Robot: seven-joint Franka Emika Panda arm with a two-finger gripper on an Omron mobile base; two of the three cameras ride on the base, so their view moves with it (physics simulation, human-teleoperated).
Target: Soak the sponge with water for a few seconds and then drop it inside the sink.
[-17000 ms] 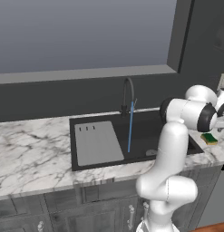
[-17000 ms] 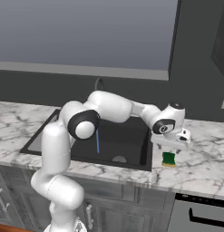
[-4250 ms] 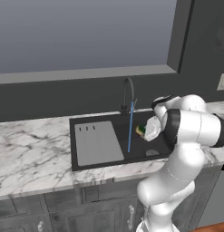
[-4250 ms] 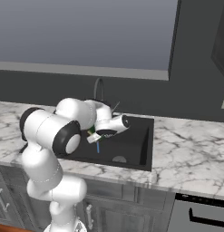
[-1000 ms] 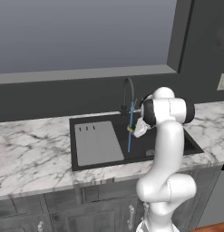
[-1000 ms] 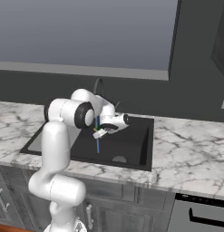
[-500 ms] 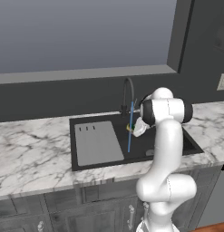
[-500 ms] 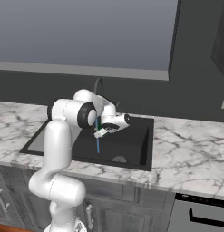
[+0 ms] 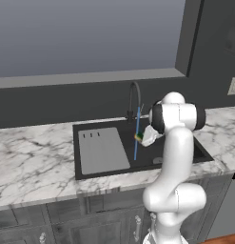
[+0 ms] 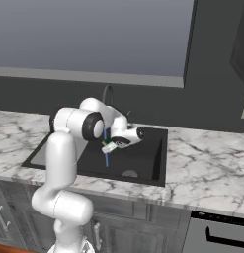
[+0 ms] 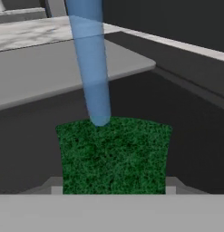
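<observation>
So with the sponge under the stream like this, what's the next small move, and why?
Probably hold there briefly: the water lands on the sponge at its far edge, gripped by the gripper above the sink. Then open to drop it.

One sponge point(image 11: 113, 154), one water point(image 9: 136, 133) stream, one sink point(image 9: 97, 169).

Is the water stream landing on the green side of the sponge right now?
Yes. In the hand view the water ends right on the far edge of the green face of the sponge, which sits between the gripper fingertips.
</observation>
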